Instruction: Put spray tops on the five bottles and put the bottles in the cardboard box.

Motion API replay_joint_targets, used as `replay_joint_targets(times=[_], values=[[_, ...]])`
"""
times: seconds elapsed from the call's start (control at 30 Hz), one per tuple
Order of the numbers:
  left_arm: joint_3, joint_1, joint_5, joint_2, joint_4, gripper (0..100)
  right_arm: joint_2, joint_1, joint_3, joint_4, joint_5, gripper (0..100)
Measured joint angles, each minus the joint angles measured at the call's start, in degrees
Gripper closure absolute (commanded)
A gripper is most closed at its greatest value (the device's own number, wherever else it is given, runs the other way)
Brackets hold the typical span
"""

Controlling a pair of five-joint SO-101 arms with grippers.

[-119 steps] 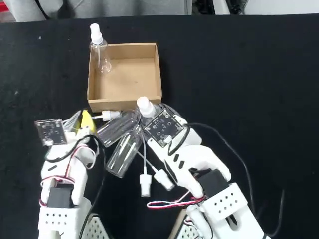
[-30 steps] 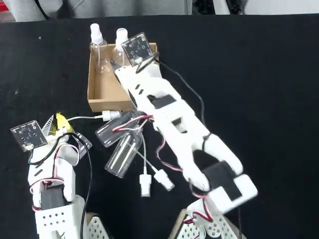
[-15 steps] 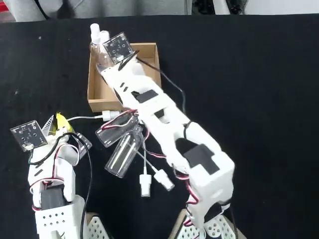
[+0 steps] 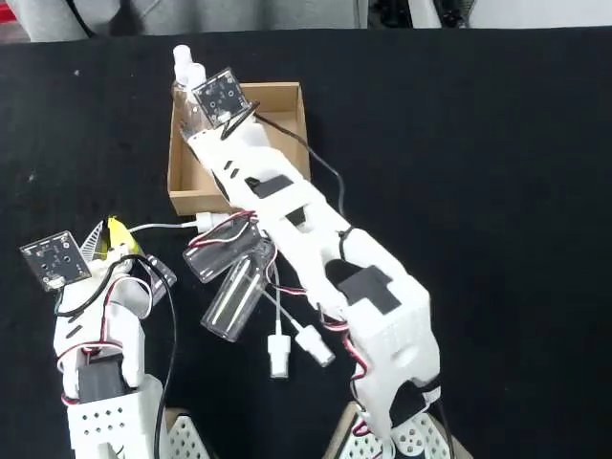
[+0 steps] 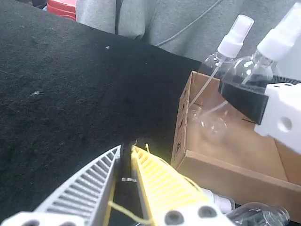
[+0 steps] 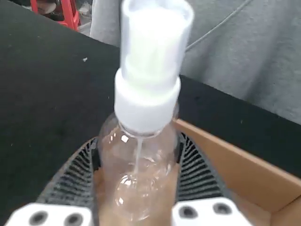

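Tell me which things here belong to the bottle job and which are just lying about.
Job: brown cardboard box; clear plastic spray-topped bottle in right claw; second capped bottle in box; three open clear bottles; three loose white spray tops.
Lying about: black table cloth; red object behind table.

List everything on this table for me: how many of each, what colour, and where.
cardboard box: 1, brown, far left of the table.
capped bottles: 2, clear with white spray tops, one standing in the box's far left corner, one held beside it.
open bottles: 3, clear, two lying in front of the box, one partly under the left arm.
loose spray tops: 3, white, one by the box's front wall, two nearer the arms.
table: 1, black.
left gripper: 1, grey and yellow, shut, left of the lying bottles.
right gripper: 1, black, shut on a capped bottle.
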State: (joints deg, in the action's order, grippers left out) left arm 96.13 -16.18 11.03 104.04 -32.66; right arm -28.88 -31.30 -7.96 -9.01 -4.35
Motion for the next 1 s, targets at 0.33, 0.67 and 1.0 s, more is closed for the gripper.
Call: replay_joint_targets(times=[0.33,0.67,1.0], values=[[0.0,0.0,0.0,0.0,0.0,97,-7.1,-0.3,2.9,-4.4,0.0,96.9],[0.0,0.0,0.0,0.0,0.0,97,-9.1,-2.5,3.3,-7.9,-0.1,96.6],[0.0,0.0,0.0,0.0,0.0,97,-9.2,-2.5,3.3,-8.0,-0.1,83.3]])
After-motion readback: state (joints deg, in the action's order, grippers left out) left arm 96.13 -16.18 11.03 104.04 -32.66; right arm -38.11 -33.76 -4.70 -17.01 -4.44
